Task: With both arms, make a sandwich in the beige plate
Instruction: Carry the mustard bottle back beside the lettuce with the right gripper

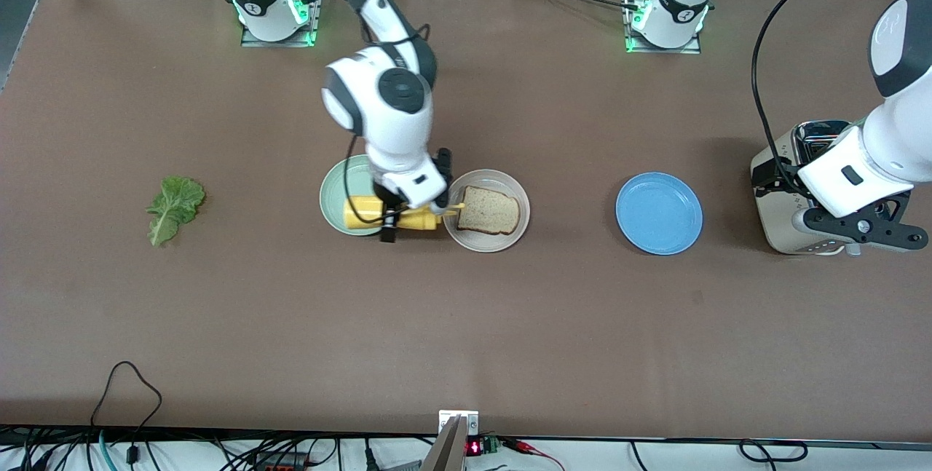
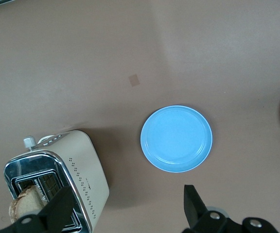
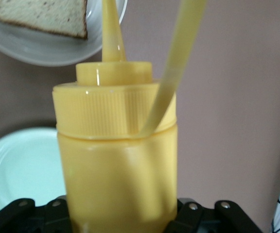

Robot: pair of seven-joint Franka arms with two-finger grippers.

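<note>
One bread slice (image 1: 489,210) lies in the beige plate (image 1: 486,177). My right gripper (image 1: 397,218) is shut on a yellow squeeze bottle (image 1: 364,212), held sideways over the mint-green plate (image 1: 338,194), its nozzle pointing at the bread over the beige plate's rim. The right wrist view shows the bottle (image 3: 118,160), the bread (image 3: 43,14) and the beige plate (image 3: 43,51). The lettuce leaf (image 1: 175,207) lies on the table toward the right arm's end. My left gripper (image 1: 859,227) is open over the toaster (image 1: 783,223); a second slice (image 2: 26,201) sits in the toaster (image 2: 81,165) slot.
An empty blue plate (image 1: 659,213) lies between the beige plate and the toaster; it also shows in the left wrist view (image 2: 176,138). Cables hang along the table edge nearest the front camera.
</note>
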